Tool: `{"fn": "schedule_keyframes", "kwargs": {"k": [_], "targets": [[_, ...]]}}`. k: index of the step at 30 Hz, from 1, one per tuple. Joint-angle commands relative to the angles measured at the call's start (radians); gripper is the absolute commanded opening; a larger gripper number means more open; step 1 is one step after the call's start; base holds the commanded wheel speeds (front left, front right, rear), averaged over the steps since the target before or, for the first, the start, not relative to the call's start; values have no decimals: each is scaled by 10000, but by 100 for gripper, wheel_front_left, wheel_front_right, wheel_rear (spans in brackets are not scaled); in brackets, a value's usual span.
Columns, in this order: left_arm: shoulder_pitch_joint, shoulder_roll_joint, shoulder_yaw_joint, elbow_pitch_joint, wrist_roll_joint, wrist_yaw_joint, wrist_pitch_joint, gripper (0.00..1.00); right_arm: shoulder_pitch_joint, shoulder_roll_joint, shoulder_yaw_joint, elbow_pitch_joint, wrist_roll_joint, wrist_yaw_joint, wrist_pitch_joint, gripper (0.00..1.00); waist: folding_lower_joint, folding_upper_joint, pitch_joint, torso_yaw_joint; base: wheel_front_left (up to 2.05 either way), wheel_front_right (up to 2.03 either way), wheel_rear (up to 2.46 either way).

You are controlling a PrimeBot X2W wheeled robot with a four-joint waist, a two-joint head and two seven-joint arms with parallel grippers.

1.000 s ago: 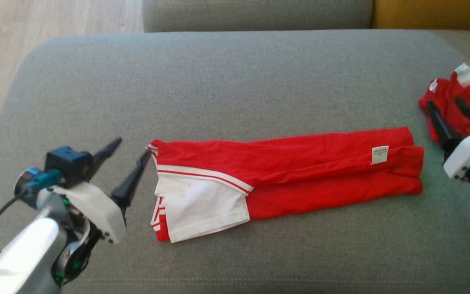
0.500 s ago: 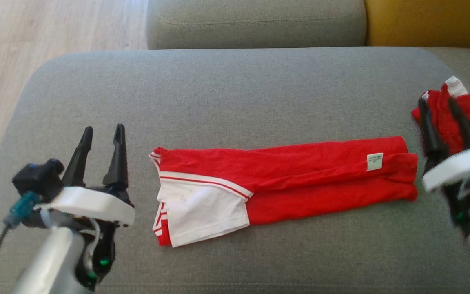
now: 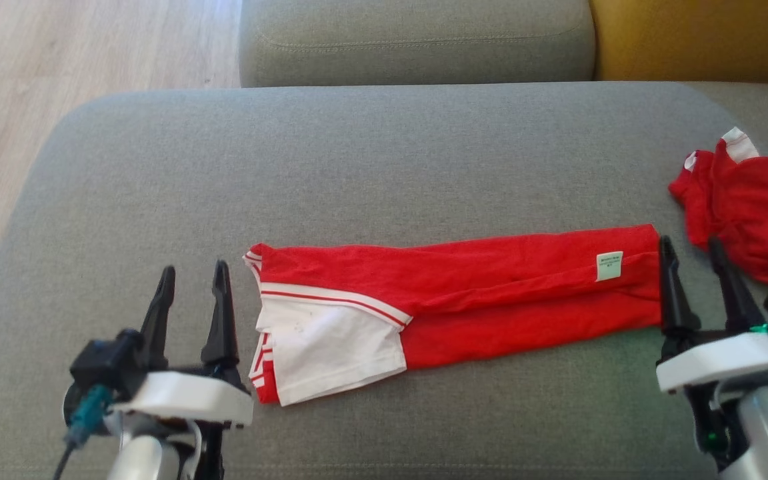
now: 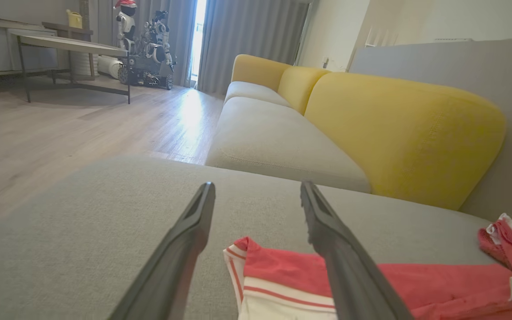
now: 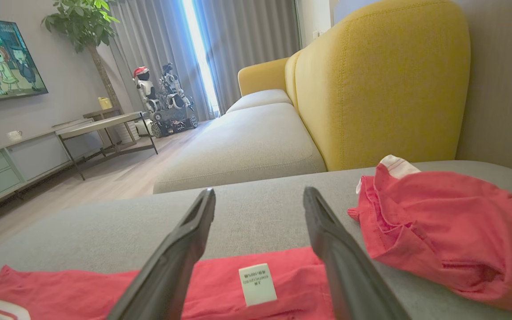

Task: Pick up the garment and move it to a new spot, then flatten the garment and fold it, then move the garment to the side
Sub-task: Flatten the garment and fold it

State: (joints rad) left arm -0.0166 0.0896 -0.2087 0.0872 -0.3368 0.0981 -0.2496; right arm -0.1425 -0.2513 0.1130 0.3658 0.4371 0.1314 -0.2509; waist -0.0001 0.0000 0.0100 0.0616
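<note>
Lower corners of the head view: both claws spread and empty, one at each end of the folded strip.

At lower left, the left gripper points up the frame with its fingers apart, holding nothing. The white, striped end of the garment lies just to its right. At lower right, the right gripper is likewise spread and empty, with its inner finger right at the labelled red end; whether it touches cannot be told. Between them the garment lies flat on the grey cushion at mid-frame. Its long axis runs left to right, crosswise to both pairs of fingers. Each arm is nearer its own end, so the coming fold or shift probably needs each gripper to turn inward. A crumpled red cloth sits at the right edge, beyond the right gripper.
</note>
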Motion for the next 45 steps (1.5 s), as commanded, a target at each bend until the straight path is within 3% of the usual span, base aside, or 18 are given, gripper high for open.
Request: {"fn": "schedule_keyframes", "kwargs": {"k": [1,9,18,31,45], "targets": [[-212,-76,520,-271,303,-138,-121,100,-128,9,43,-410,-188,-7,-108,100,1,0,-7,-23,0,0,0],[-123,-363,847,-230,865,-632,-121,100,5,182,-77,-494,-509,-7,-15,100,1,0,-32,-4,0,0,0],[-199,-390,833,-252,814,-717,-121,100,-254,168,-337,-273,-474,-7,433,100,1,0,237,53,0,0,0],[-695,-393,313,-231,726,-620,-122,100,-1952,503,-1630,2609,-234,-7,1898,100,1,0,1108,467,0,0,0],[-939,-394,277,-174,719,-543,-122,100,-2745,662,-1778,5114,-434,-7,1852,100,1,0,1292,561,0,0,0]]}}
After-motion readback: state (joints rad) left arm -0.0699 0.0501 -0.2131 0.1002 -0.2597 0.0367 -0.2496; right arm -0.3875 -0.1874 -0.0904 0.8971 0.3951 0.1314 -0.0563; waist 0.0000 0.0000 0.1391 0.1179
